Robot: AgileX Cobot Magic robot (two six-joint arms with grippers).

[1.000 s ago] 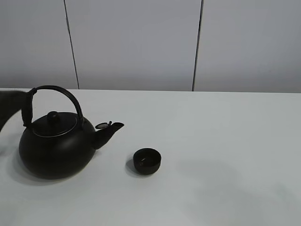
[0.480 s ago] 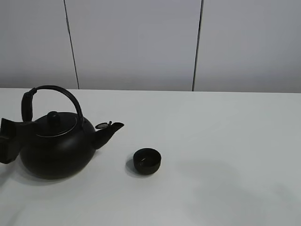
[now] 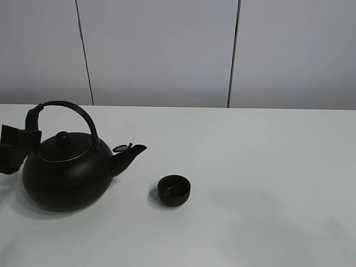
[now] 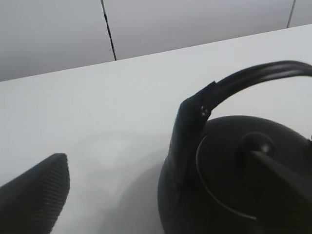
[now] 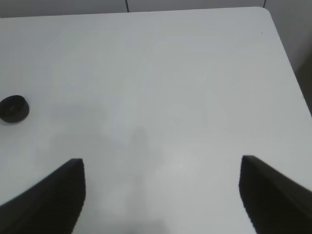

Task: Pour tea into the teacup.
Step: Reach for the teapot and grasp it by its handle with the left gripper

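Note:
A big round black kettle with an arched handle stands on the white table at the left, spout pointing right. The tiny black teacup sits on the table just right of the spout, apart from it; it also shows in the right wrist view. No tea stream shows. My left gripper is open at the left end of the handle, beside the kettle body; one ribbed finger is well clear of it. My right gripper is open and empty over bare table, out of the exterior high view.
The white table runs back to a grey panelled wall. Its far right corner and edge show in the right wrist view.
My left gripper came in from the left edge, dropped beside the kettle, then rose a little toward the handle's left end. Kettle and teacup have not moved.

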